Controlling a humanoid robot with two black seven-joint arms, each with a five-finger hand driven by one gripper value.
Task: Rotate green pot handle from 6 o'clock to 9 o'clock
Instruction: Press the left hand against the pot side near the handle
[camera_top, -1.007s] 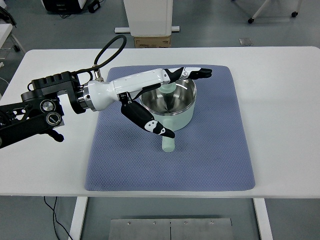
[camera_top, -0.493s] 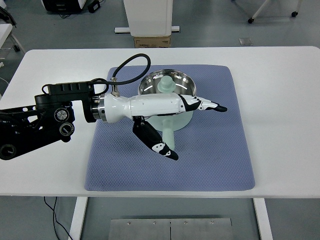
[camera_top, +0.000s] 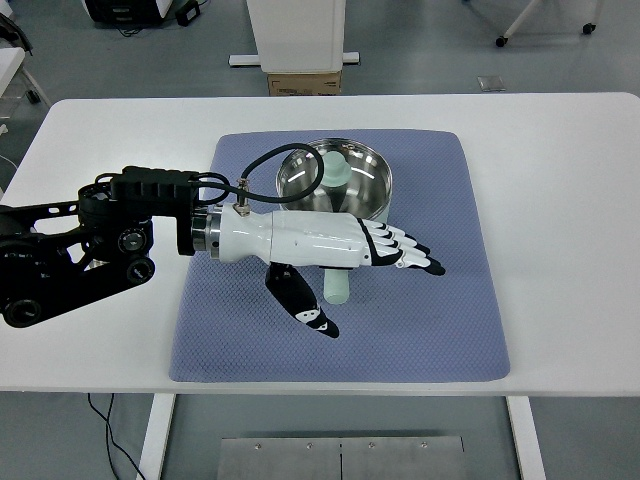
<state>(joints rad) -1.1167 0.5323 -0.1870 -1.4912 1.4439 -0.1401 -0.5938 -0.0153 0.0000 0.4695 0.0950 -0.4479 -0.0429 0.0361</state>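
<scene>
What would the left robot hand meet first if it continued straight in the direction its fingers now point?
Probably nothing. The left robot hand points right and slightly toward the camera, over bare blue mat, then white table. The green pot lies behind it.

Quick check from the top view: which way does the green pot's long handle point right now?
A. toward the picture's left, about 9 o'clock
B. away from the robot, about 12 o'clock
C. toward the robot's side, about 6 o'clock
C: the handle's tip pokes out below the left hand, on the near side of the green pot.
</scene>
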